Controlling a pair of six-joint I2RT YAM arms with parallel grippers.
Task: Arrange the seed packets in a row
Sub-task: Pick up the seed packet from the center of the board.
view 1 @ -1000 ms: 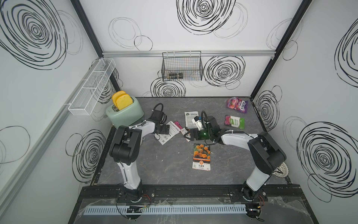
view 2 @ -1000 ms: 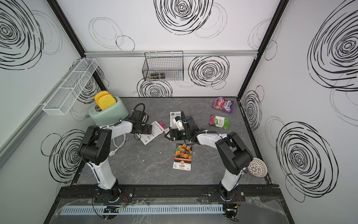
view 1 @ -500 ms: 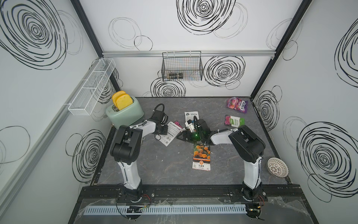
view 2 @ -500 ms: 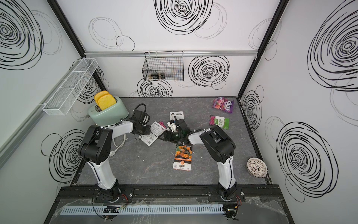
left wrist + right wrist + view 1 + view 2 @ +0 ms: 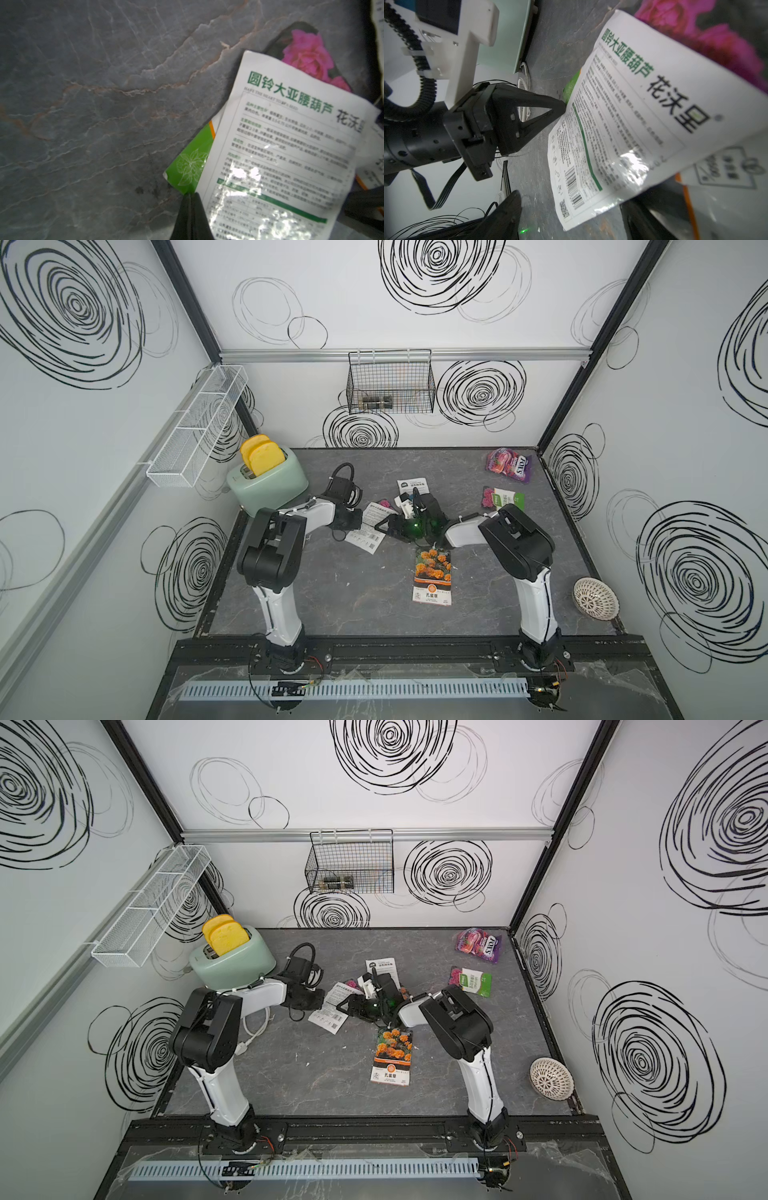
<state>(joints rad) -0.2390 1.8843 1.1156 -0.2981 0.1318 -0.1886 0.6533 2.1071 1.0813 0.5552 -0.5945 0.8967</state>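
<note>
A pile of seed packets lies mid-table. On top is a white-backed packet (image 5: 286,158) with green print and a barcode (image 5: 623,116); under it is a pink-flower packet (image 5: 305,56) with a green end. My left gripper (image 5: 190,196) is shut, pinching the pink-flower packet's green corner. My right gripper (image 5: 575,216) is open, and the white-backed packet's barcode corner lies between its fingers (image 5: 508,212). In both top views the grippers face each other across this pile (image 5: 370,531). An orange marigold packet (image 5: 432,576) lies nearer the front, a pink-and-green packet (image 5: 503,499) to the right, and a white-backed one (image 5: 411,486) behind.
A mint toaster (image 5: 270,485) with yellow toast stands back left, close to my left arm. A purple-pink candy bag (image 5: 508,464) lies back right. A white lattice bowl (image 5: 595,598) sits at the right edge. A wire basket (image 5: 390,383) hangs on the back wall.
My left gripper has closed from wide open onto the pink-flower packet's green corner. My right arm has swung left to the pile, its elbow folding in and its jaws narrowing a little.
</note>
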